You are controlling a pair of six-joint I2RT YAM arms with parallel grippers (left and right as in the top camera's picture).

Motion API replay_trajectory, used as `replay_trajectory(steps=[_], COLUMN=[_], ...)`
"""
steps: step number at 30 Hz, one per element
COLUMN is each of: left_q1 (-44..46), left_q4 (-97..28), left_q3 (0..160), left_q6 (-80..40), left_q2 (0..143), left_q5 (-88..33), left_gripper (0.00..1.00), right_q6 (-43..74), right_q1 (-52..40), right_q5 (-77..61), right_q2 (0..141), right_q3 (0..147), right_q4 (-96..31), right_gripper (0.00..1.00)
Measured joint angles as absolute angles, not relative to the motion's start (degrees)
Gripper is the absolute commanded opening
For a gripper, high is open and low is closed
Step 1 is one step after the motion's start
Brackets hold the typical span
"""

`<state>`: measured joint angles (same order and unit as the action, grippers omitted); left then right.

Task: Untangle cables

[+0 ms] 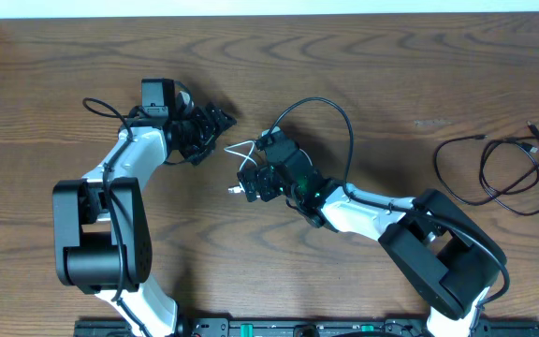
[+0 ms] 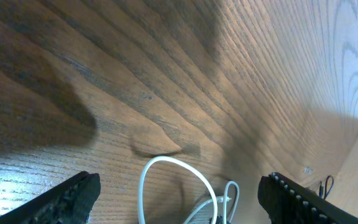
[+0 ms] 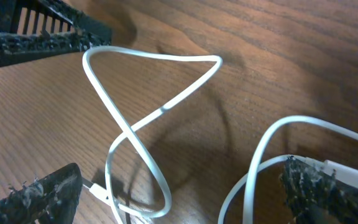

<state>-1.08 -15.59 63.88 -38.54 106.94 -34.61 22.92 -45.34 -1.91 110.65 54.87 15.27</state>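
The white cable (image 1: pixel 237 147) lies in loose loops on the wooden table between my two grippers. My left gripper (image 1: pixel 215 134) is open just left of it; in the left wrist view a loop of the white cable (image 2: pixel 169 158) lies between its spread fingers (image 2: pixel 67 198). My right gripper (image 1: pixel 255 170) is open over the cable's right end. In the right wrist view the white cable (image 3: pixel 160 111) crosses over itself, with nothing pinched between the fingers (image 3: pixel 36 196). The black cable (image 1: pixel 508 168) lies coiled on its own at the far right.
A thick black wire (image 1: pixel 344 122) arches off the right arm behind its gripper. The left gripper's ribbed fingers (image 3: pixel 42 34) show at the top left of the right wrist view. The table's far edge (image 1: pixel 269 11) runs along the top.
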Motion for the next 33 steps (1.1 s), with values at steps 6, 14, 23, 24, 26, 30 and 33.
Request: replay_trajectory(steps=[6,14,23,24,26,30,33], left_q1=[-1.08,-1.08,-1.08,-1.08,-1.08,-1.08,-1.08], left_q4=[-15.59,-15.59,-15.59,-15.59,-15.57,-15.59,-15.59], left_q3=[63.88,63.88,63.88,63.88,63.88,63.88,63.88], left_q6=[-38.54,-38.54,-38.54,-38.5,-38.46,-38.54,-38.52], left_q2=[106.94,106.94,106.94,106.94,106.94,106.94,106.94], left_q5=[-34.61,-34.54,-32.95,-32.8,-32.53,-31.77,-31.51], left_gripper=[0.86,0.86,0.89,0.92,0.93,0.98,1.0], right_q6=[22.92,16.08,8.99,8.73,8.43,8.14,8.01], right_q1=[-45.5,-43.7,-40.45,-40.27,-39.86,-39.42,-39.33], right_q5=[-2.17,-1.91,11.53,12.95,15.05,16.14,16.08], right_q2=[110.48,102.35,101.93,102.21,102.63,102.83,102.83], right_q3=[54.87,54.7,54.68,54.68,54.68,54.68,54.68], right_q4=[15.11,10.57,-1.58,-1.13,-0.19,1.21,1.74], right_gripper=[0.99,0.99,0.99,0.99,0.99,0.99,0.99])
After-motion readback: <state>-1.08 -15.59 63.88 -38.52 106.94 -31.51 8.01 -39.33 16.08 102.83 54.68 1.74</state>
